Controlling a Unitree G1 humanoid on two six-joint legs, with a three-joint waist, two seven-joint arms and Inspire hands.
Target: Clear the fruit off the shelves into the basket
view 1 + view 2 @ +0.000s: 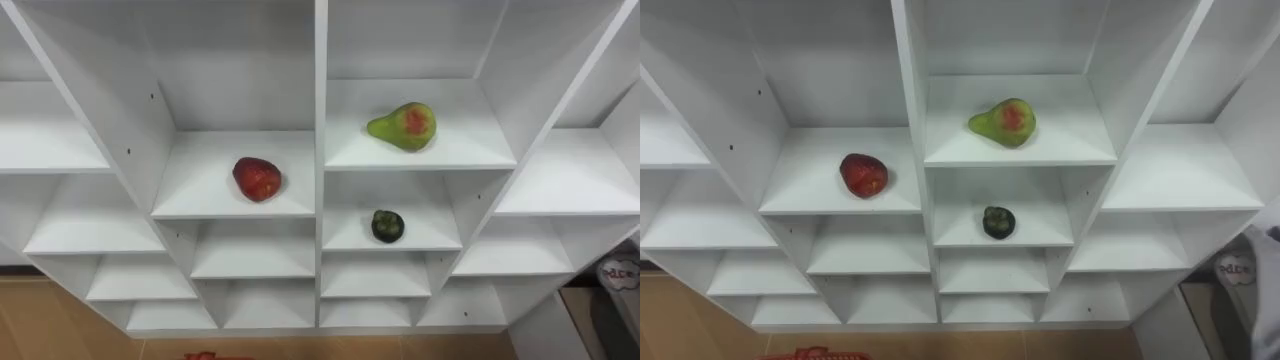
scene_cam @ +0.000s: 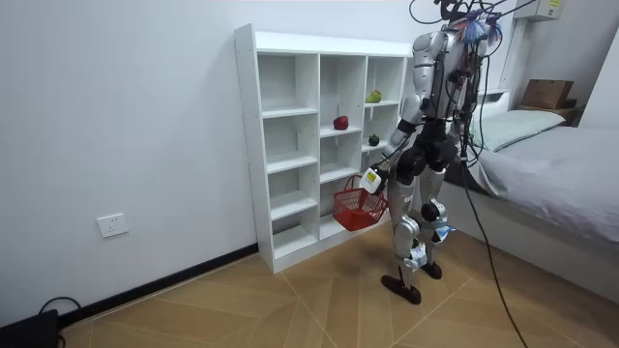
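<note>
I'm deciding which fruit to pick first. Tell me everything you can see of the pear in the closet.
The pear is green with a red-orange patch on the side facing the camera. Its skin looks smooth and whole. It lies on its side with the narrow end toward the robot's left and the round end toward the right. It rests alone on a white shelf just right of the central divider, one compartment above the small dark fruit. Only the shelf touches it.

White closet [image 1: 908, 100] of open shelves, red apple [image 1: 863, 175] on a left-of-middle shelf, green-red pear [image 1: 1003, 122] higher at centre, small dark fruit [image 1: 998, 222] one shelf below it, red basket rim [image 1: 805, 353] at bottom edge
</note>
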